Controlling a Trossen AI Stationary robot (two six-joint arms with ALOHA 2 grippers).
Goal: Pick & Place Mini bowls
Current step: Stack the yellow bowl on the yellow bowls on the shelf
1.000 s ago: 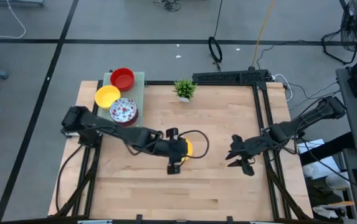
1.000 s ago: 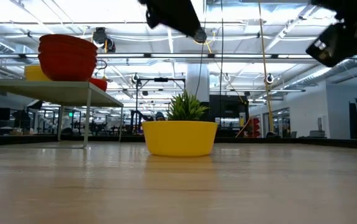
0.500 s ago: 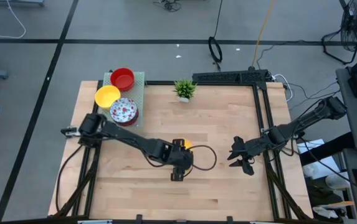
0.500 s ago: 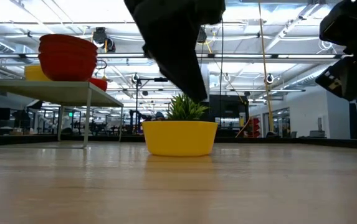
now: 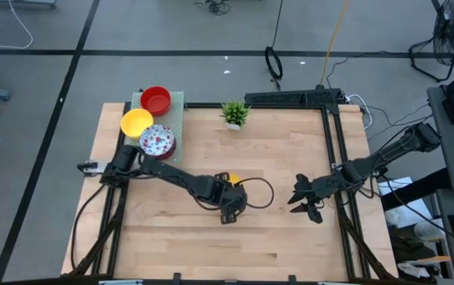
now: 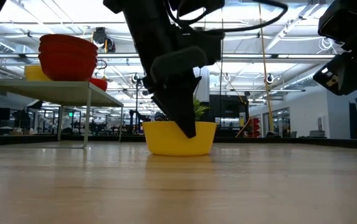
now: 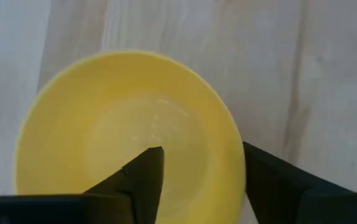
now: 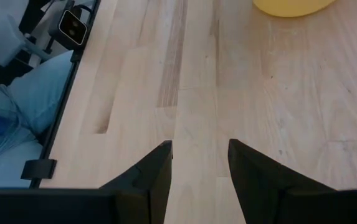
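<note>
Straddling the yellow bowl's (image 7: 128, 134) rim, left gripper (image 7: 197, 177) spread wide; right gripper (image 8: 198, 163) parted, empty, well apart

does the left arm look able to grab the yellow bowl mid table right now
Probably yes: the left gripper hangs over the yellow bowl, fingers open astride its rim, one inside, one outside, nothing between.

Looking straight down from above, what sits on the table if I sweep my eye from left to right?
Yellow bowl on the mat → red bowl → left pincer over the lone yellow bowl → right pincer. The floral bowl and the plant overlap others in the order, so I leave them out.
</note>
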